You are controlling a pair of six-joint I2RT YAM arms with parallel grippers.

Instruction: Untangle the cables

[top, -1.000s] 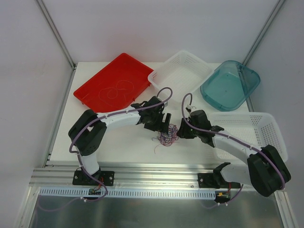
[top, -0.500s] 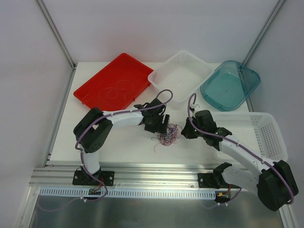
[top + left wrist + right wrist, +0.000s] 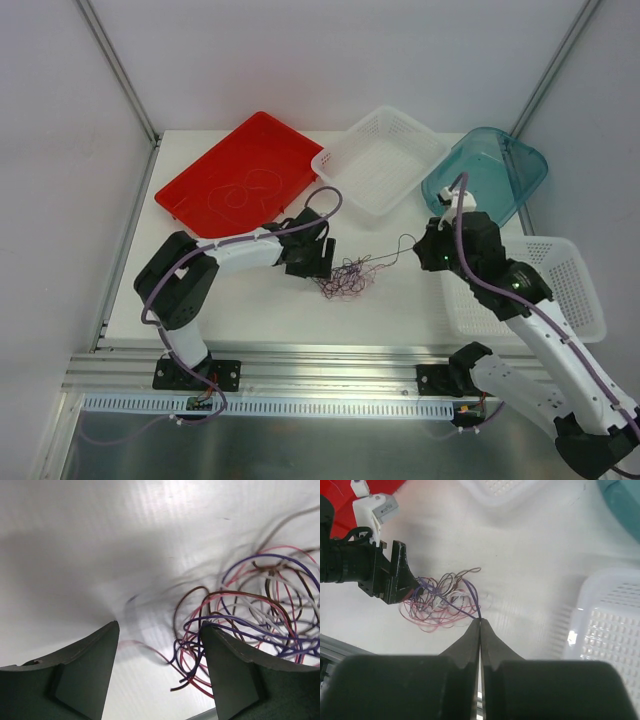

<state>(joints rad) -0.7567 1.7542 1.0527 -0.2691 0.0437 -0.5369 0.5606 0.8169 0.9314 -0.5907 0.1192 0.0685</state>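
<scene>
The cables [image 3: 345, 278] lie as one tangle of thin purple, red, pink, brown and whitish loops on the white table. My right gripper [image 3: 480, 620] is shut on a purple cable [image 3: 472, 596] that leads out of the tangle [image 3: 439, 601]. In the top view that strand [image 3: 385, 256] stretches from the pile to the right gripper [image 3: 424, 254], raised to its right. My left gripper [image 3: 159, 630] is open and low at the pile's left edge, with loose wire ends [image 3: 187, 672] between its fingers. The top view shows the left gripper [image 3: 308, 263] touching the tangle's left side.
A red tray [image 3: 200, 178] at the back left holds a loose red cable [image 3: 245, 190]. A white basket [image 3: 380, 160] and a teal tub [image 3: 485, 180] stand at the back. Another white basket [image 3: 545, 285] sits at the right, beside my right arm.
My right gripper shut on the purple strand, then rose and drew back right, stretching it out of the pile. The left gripper shifted slightly left and lower and narrowed a little.
</scene>
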